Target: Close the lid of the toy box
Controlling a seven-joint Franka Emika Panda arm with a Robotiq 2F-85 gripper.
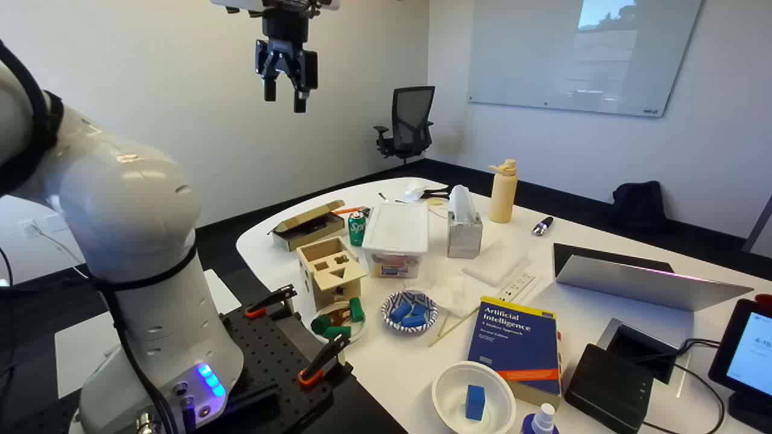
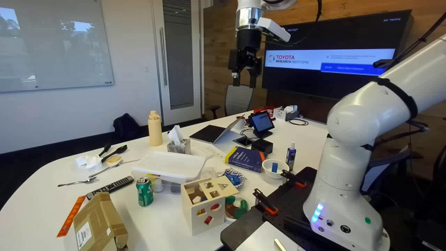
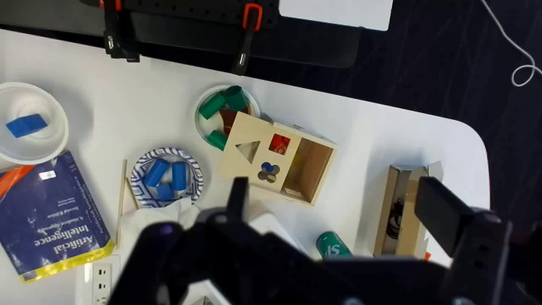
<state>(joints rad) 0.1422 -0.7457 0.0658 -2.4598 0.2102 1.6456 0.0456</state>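
Note:
The toy box (image 1: 308, 280) is a light-wood cube with cut-out shapes. It stands upright on the table and shows in an exterior view (image 2: 198, 223) too. Its lid (image 1: 339, 276) is a flat wood panel with triangle, square and clover holes. The lid lies on top, slid partly off, and juts over one side, in an exterior view (image 2: 226, 184) as well. In the wrist view, the lid (image 3: 263, 156) leaves a strip of the box's inside (image 3: 315, 169) uncovered. My gripper (image 1: 284, 103) is open and empty, high above the table, in both exterior views (image 2: 244, 85) and the wrist view (image 3: 333, 186).
A plate with green blocks (image 3: 214, 91) sits under the lid's overhanging side. A patterned bowl (image 3: 197, 169) holds blue blocks. A lidded plastic container (image 1: 398, 226), a green can (image 2: 144, 191) and an open cardboard box (image 3: 383, 212) stand near the toy box. A book (image 1: 512, 337) lies farther off.

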